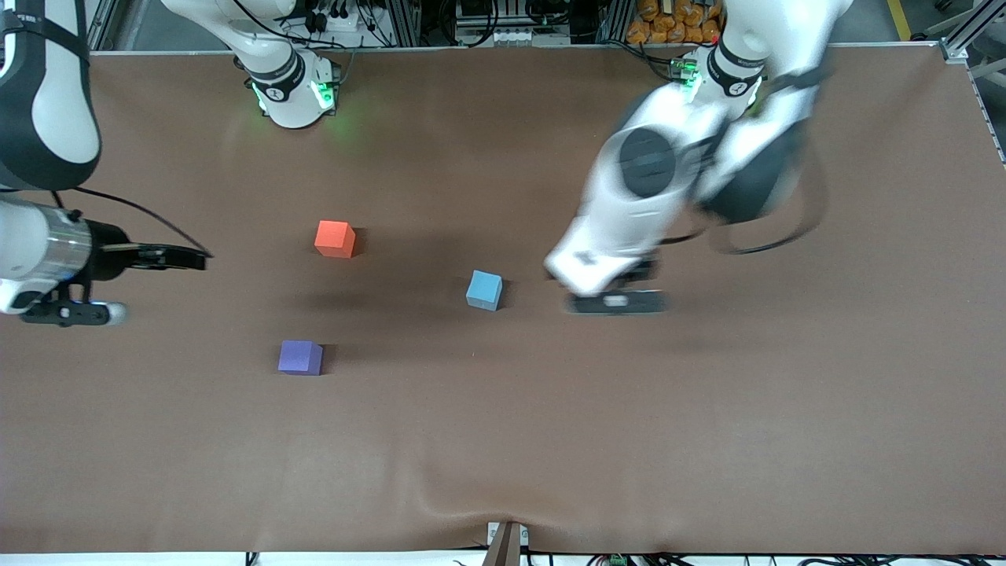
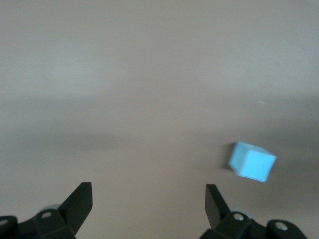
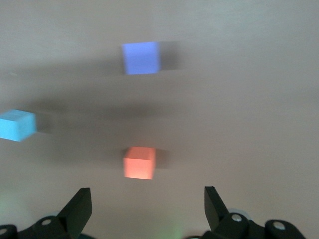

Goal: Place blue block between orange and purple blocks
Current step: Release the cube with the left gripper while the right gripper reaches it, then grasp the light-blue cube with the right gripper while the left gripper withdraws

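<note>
The light blue block rests on the brown table, toward the left arm's end from the other two cubes. The orange block lies farther from the front camera than the purple block, with bare table between them. My left gripper hangs open and empty over the table beside the blue block, apart from it; its jaws frame bare table. My right gripper is open at the right arm's end; in its wrist view I see the orange, purple and blue blocks.
The brown cloth covers the whole table and wrinkles near the front edge. The right arm's base and the left arm's base stand along the table's edge farthest from the front camera, with cables and clutter past it.
</note>
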